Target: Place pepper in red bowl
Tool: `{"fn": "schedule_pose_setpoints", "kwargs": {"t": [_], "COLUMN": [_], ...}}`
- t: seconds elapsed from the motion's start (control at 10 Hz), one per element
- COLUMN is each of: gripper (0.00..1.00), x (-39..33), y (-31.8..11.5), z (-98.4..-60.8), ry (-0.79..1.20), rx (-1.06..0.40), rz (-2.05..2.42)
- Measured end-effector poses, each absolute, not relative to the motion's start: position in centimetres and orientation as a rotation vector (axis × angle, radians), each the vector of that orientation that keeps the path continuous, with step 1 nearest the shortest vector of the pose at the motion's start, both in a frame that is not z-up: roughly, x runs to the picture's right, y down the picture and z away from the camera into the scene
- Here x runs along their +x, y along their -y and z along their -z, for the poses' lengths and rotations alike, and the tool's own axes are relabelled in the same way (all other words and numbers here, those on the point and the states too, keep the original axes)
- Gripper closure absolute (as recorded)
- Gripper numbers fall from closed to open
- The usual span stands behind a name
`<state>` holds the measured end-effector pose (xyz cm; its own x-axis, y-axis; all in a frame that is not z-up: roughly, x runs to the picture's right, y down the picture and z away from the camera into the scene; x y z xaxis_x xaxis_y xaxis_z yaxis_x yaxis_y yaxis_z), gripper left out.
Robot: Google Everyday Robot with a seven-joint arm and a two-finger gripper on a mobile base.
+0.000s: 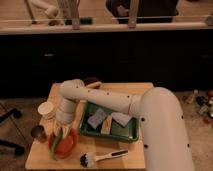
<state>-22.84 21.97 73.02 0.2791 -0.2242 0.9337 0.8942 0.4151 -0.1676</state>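
Note:
The red bowl [66,145] sits on the wooden table near its front left corner. The pepper [55,143], long and green, lies slanted over the bowl's left side, its upper end under my gripper and its lower end past the bowl's front-left rim. My gripper [62,130] points down right above the bowl's back edge, at the pepper's upper end. I cannot tell whether it still holds the pepper.
A green tray [131,135] with two grey-white pieces lies right of the bowl. A black-headed, white-handled brush [101,158] lies at the front edge. A white cup [47,109] and a small dark metal cup [38,132] stand left of the bowl.

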Motion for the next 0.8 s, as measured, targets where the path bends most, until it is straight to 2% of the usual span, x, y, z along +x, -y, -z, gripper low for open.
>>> {"fn": "schedule_pose_setpoints", "kwargs": {"t": [0.1, 0.2, 0.5, 0.8], "gripper": [0.65, 0.52, 0.22, 0.2], "x": [-22.76, -22.64, -22.63, -22.68], "y": [-21.9, -21.75, -21.58, -21.69], "z": [-72.92, -72.77, -72.61, -72.61], "ry": [1.005, 1.008, 1.023, 1.041], "rx": [-0.821, -0.82, -0.82, -0.821], "rz": [0.874, 0.87, 0.869, 0.872]}}
